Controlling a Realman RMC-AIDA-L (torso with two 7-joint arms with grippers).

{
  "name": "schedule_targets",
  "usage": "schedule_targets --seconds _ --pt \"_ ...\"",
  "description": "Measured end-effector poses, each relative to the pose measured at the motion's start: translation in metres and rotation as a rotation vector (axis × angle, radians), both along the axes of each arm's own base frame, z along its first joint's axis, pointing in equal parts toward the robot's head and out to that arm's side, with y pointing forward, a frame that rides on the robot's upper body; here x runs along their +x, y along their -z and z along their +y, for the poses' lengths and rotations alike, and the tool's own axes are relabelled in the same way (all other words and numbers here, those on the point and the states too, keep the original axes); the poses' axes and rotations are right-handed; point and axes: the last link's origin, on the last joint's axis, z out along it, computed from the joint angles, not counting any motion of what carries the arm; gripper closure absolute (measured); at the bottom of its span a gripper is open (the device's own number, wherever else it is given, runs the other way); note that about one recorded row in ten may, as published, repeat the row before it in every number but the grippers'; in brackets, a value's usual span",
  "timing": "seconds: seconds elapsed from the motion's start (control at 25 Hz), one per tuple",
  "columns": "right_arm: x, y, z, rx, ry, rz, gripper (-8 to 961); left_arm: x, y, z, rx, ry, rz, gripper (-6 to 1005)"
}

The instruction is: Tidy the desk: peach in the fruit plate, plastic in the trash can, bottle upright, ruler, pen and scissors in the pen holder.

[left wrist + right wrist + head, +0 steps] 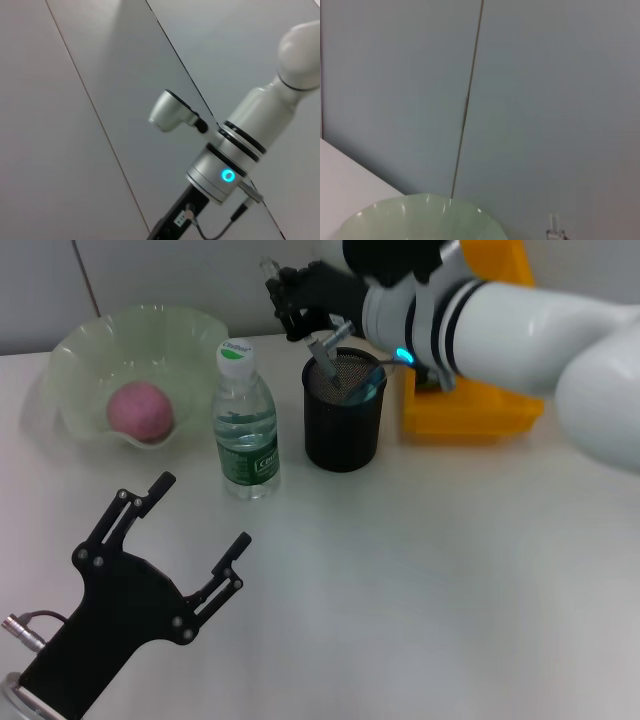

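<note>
The pink peach (140, 410) lies in the pale green fruit plate (75, 350), whose rim also shows in the right wrist view (420, 215). Beside the plate the water bottle (245, 425) stands upright with its cap on. To its right is the black mesh pen holder (345, 425), with blue scissors handles (368, 388) sticking out of it and a grey piece (327, 345) held over it by my right gripper. My right gripper (288, 305) hangs just above and behind the holder's rim. My left gripper (200, 515) rests open, well above the near left of the desk, holding nothing.
The yellow trash can (480, 400) stands behind the right forearm (500, 330) at the back right. A small clear piece (267, 265) shows by the right gripper's tip; I cannot tell what it is. The left wrist view shows only the wall and the right arm (235, 155).
</note>
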Motion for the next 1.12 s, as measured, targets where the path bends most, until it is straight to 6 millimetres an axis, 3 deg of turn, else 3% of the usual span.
schedule_targets --seconds 0.56,0.72,0.76,1.0,1.12 --pt "0.031 0.003 -0.02 0.041 0.018 0.043 680 -0.01 -0.003 0.002 0.001 -0.014 0.039 216" --pt "0.031 -0.006 -0.031 0.059 0.011 0.069 524 -0.013 -0.002 0.002 -0.015 -0.01 0.064 216" --pt "0.028 -0.01 -0.036 0.062 -0.006 0.069 485 -0.021 0.0 0.001 -0.047 -0.003 0.125 216" --pt "0.015 -0.016 -0.08 -0.006 -0.124 -0.095 220 -0.029 0.004 0.0 -0.087 0.007 0.184 216" --pt "0.013 -0.013 -0.087 -0.03 -0.137 -0.111 215 -0.03 0.006 0.0 -0.099 0.005 0.199 216"
